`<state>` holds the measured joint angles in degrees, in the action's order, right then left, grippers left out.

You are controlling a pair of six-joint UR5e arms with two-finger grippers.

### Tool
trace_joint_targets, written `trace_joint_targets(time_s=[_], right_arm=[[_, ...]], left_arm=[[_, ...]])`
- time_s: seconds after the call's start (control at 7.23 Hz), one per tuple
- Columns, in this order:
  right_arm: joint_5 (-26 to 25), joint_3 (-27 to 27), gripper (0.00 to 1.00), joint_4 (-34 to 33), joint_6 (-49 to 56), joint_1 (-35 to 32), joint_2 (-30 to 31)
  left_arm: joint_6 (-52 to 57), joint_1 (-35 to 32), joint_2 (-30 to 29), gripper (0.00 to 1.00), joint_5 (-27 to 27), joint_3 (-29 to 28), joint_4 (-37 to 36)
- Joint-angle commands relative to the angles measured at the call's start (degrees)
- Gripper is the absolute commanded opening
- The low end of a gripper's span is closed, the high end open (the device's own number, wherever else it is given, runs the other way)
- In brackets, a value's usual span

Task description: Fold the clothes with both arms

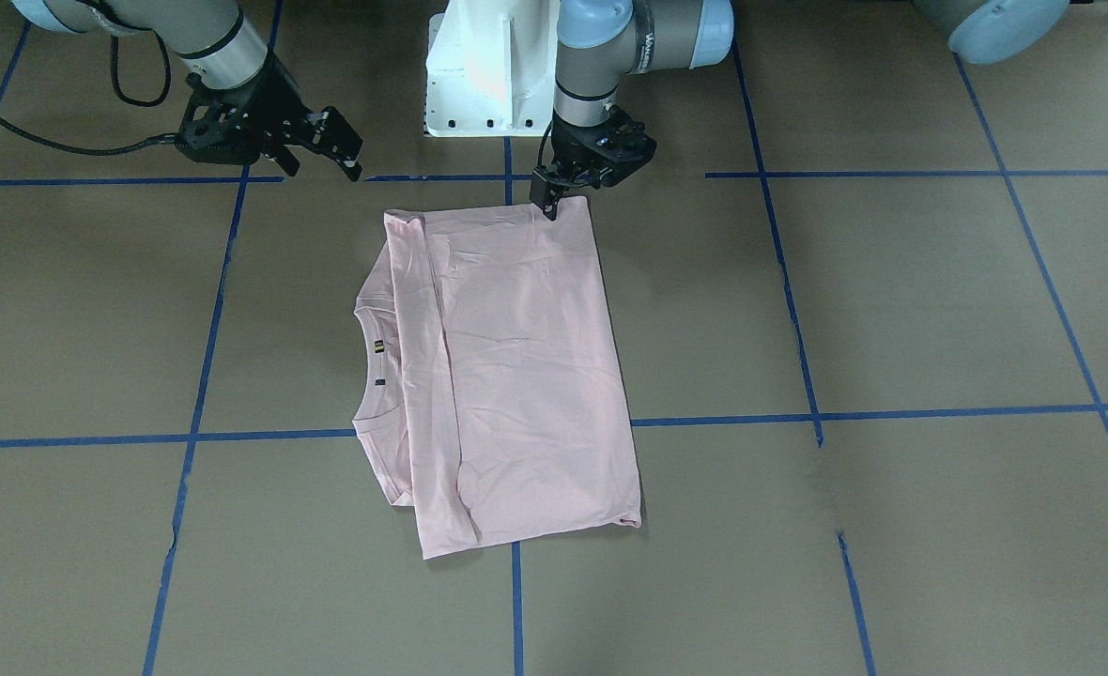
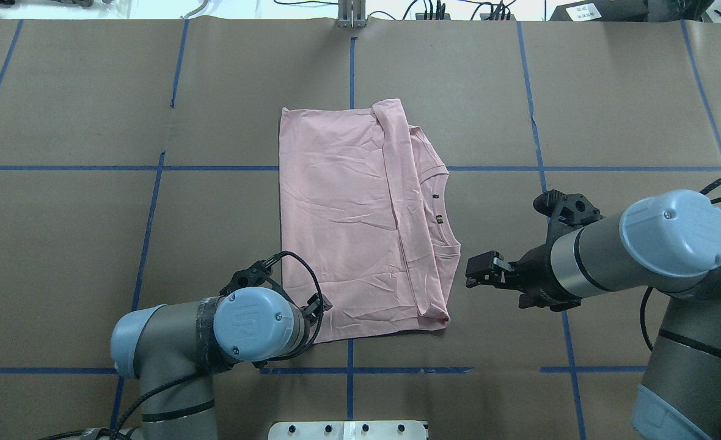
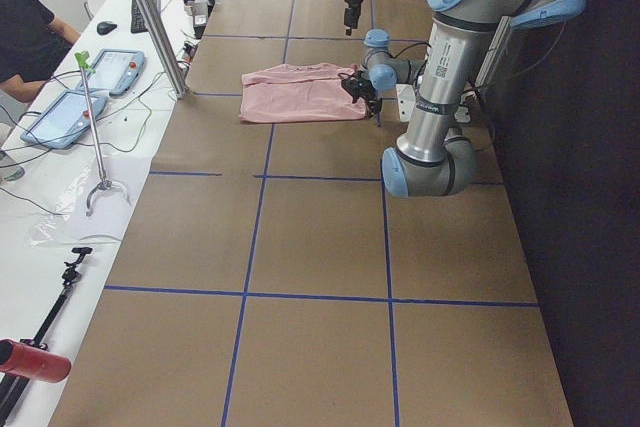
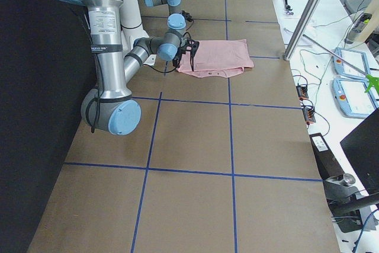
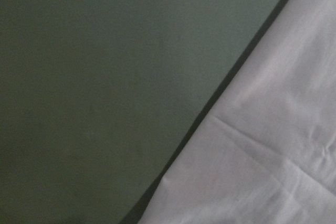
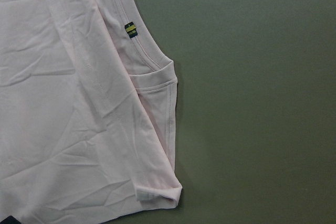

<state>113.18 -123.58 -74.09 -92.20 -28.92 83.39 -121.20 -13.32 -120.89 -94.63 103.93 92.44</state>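
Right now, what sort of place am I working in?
Probably a robotics lab workcell: the table is papered brown with a blue tape grid, the left arm and right arm flank a pink T-shirt, and teach pendants lie on the side bench near an operator.

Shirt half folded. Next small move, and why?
Probably ease the left pincer onto the shirt's near corner on its side and close it. The right pincer hangs open beside the cloth, not touching it, while the left pincer sits at its near corner; it is open, not gripping the cloth. A two-arm fold needs both corners held.
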Motion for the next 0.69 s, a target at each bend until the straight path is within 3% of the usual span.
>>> trace_joint_targets(time_s=[0.0,0.14,0.28,0.41,0.55], right_arm=[[0.03,0.09,1.00,0.00,0.00,0.00,0.02],[0.03,0.09,1.00,0.00,0.00,0.00,0.02],[0.03,0.09,1.00,0.00,0.00,0.00,0.02],[0.03,0.09,1.00,0.00,0.09,0.00,0.02],[0.03,0.09,1.00,0.00,0.00,-0.09,0.02]], left_arm=[[0.00,0.39,0.73,1.00,0.24,-0.13,-0.07],[0.00,0.66,1.26,0.94,0.24,-0.13,-0.07],[-0.09,0.66,1.27,0.82,0.24,-0.05,-0.07],[-0.09,0.66,1.18,0.59,0.24,-0.05,-0.07],[0.34,0.75,1.27,0.26,0.32,0.04,-0.07]])
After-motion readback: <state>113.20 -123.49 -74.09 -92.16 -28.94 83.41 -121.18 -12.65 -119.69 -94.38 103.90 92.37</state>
